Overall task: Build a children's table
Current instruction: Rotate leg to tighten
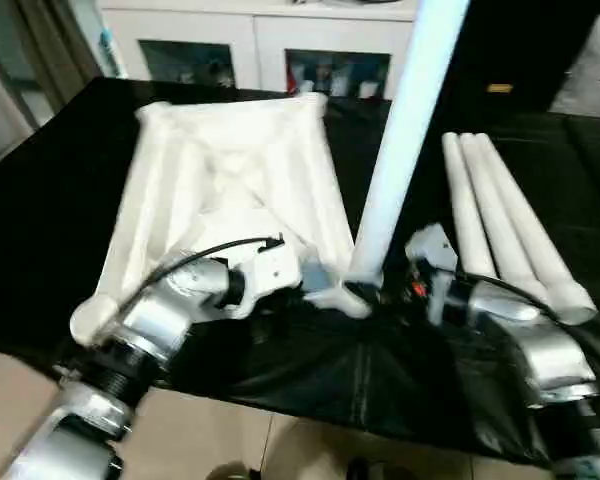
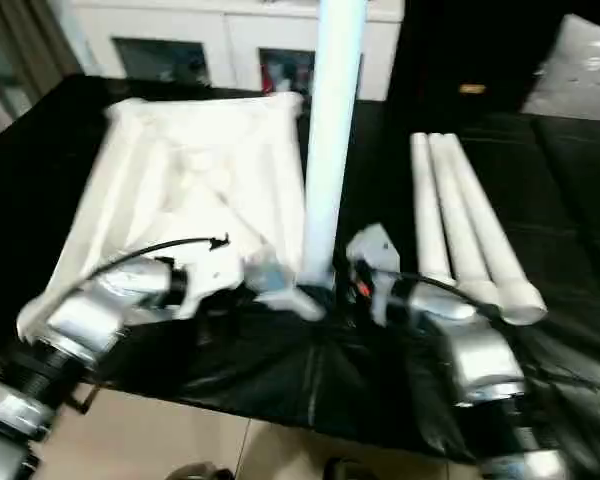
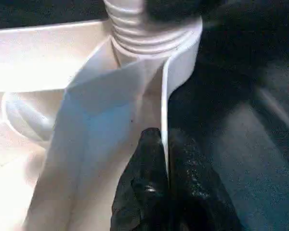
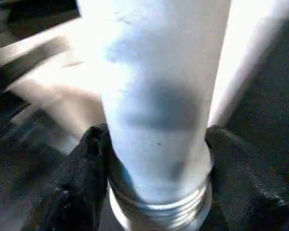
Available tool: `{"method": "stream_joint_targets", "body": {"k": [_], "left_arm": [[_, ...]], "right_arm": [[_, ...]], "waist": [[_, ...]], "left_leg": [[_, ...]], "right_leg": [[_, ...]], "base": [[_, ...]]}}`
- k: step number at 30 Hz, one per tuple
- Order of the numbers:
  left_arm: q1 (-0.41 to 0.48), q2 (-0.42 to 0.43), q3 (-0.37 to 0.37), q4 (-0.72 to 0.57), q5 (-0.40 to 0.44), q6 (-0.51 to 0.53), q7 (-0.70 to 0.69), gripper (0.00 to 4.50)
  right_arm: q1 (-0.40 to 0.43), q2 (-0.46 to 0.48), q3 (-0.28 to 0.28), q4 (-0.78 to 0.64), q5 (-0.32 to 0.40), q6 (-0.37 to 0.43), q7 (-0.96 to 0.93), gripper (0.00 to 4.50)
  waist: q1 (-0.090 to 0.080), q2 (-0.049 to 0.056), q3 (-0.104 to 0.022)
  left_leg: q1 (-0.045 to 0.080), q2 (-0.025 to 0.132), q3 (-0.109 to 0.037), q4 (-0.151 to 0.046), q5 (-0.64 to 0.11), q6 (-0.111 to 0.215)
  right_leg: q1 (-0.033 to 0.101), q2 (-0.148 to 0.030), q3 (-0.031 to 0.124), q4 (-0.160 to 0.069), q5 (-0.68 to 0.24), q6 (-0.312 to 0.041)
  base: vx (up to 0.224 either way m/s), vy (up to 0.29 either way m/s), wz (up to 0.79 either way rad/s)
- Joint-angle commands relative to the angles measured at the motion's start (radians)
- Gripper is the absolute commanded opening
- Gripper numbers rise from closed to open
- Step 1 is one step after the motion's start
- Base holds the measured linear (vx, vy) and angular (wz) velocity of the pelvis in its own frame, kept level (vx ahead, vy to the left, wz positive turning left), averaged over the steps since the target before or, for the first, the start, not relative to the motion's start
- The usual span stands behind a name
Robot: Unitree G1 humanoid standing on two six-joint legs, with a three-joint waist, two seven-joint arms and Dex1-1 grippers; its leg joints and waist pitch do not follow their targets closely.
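The children's table top [image 1: 230, 170] lies upside down, ribbed underside up, on the black-covered surface. One white tube leg [image 1: 405, 130] stands upright in the near right corner socket [image 3: 154, 43], its threaded end at the socket mouth. My left gripper [image 3: 164, 144] is shut on the thin white rim of the top just beside that socket. On the other side, my right gripper [image 4: 156, 134] is shut on the upright leg close above its threads, one black finger [image 4: 82, 178] on each side. Three more legs [image 1: 500, 210] lie side by side to the right.
The black work surface [image 1: 40, 220] ends just in front of my forearms, with tiled floor below. A white cabinet [image 1: 260, 40] with glass doors stands behind the table. A pale cushion-like object [image 1: 590, 70] sits at the far right.
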Motion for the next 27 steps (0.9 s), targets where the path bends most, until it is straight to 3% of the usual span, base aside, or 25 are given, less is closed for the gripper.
{"method": "stream_joint_targets", "body": {"k": [1, 4, 9, 10, 11, 13, 19, 23, 27], "left_arm": [[-0.007, -0.052, 0.018, -0.055, -0.013, 0.040, 0.118, 0.00], [-0.022, -0.172, 0.031, -0.070, 0.008, 0.129, 0.248, 0.00], [-0.035, -0.233, 0.008, -0.060, 0.040, 0.142, 0.317, 0.00], [-0.031, -0.232, -0.001, -0.074, 0.050, 0.148, 0.316, 0.00], [-0.028, -0.226, -0.006, -0.082, 0.055, 0.151, 0.313, 0.00], [-0.027, -0.211, -0.008, -0.087, 0.061, 0.153, 0.309, 0.00], [-0.030, -0.172, 0.003, -0.080, 0.056, 0.133, 0.278, 0.00], [-0.026, -0.074, -0.021, -0.050, 0.040, 0.049, 0.152, 0.00], [-0.021, -0.030, -0.036, -0.036, 0.031, -0.003, 0.085, 0.00]], "right_arm": [[0.016, 0.044, 0.053, 0.069, -0.011, 0.074, -0.061, 2.70], [-0.017, 0.128, 0.004, 0.145, -0.029, 0.086, -0.231, 2.69], [-0.028, 0.153, -0.003, 0.161, -0.054, 0.070, -0.287, 2.69], [-0.030, 0.163, -0.014, 0.157, -0.059, 0.063, -0.296, 2.69], [-0.030, 0.168, -0.023, 0.154, -0.057, 0.059, -0.299, 3.25], [-0.031, 0.169, -0.035, 0.151, -0.053, 0.052, -0.304, 3.25], [-0.021, 0.140, -0.048, 0.123, -0.042, 0.019, -0.286, 4.00], [0.013, 0.033, -0.059, 0.031, -0.011, -0.038, -0.112, 4.19], [0.030, -0.040, -0.048, -0.016, 0.005, -0.065, 0.002, 4.42]], "waist": [[0.004, -0.013, -0.061], [-0.002, -0.016, -0.062], [0.003, -0.010, -0.070], [0.002, -0.010, -0.071], [0.003, -0.008, -0.073], [0.003, -0.007, -0.073], [0.004, -0.006, -0.073], [0.009, -0.006, -0.075], [0.015, -0.004, -0.082]], "left_leg": [[-0.009, 0.039, -0.017, -0.069, -0.113, 0.064], [-0.005, 0.037, -0.013, -0.067, -0.110, 0.084], [-0.012, 0.038, -0.017, -0.067, -0.083, 0.107], [-0.013, 0.039, -0.017, -0.066, -0.084, 0.114], [-0.014, 0.040, -0.018, -0.067, -0.083, 0.116], [-0.015, 0.041, -0.018, -0.067, -0.083, 0.119], [-0.017, 0.041, -0.017, -0.066, -0.079, 0.122], [-0.018, 0.042, -0.018, -0.066, -0.073, 0.132], [-0.023, 0.043, -0.018, -0.059, -0.025, 0.158]], "right_leg": [[0.066, -0.089, 0.048, -0.086, -0.430, -0.137], [0.058, -0.085, 0.050, -0.094, -0.441, -0.122], [0.062, -0.086, 0.049, -0.087, -0.387, -0.118], [0.061, -0.084, 0.050, -0.086, -0.365, -0.123], [0.063, -0.087, 0.051, -0.082, -0.347, -0.129], [0.063, -0.087, 0.051, -0.081, -0.330, -0.137], [0.065, -0.088, 0.050, -0.079, -0.310, -0.148], [0.067, -0.089, 0.052, -0.076, -0.294, -0.144], [0.067, -0.087, 0.053, -0.064, -0.212, -0.161]], "base": [[0.000, 0.000, 0.00], [0.000, 0.000, 0.00], [0.000, 0.000, 0.00], [0.000, 0.000, 0.00], [0.000, 0.000, 0.00], [0.000, 0.000, 0.00], [0.000, 0.000, 0.00], [0.000, 0.000, 0.00], [0.000, 0.000, 0.00]]}}
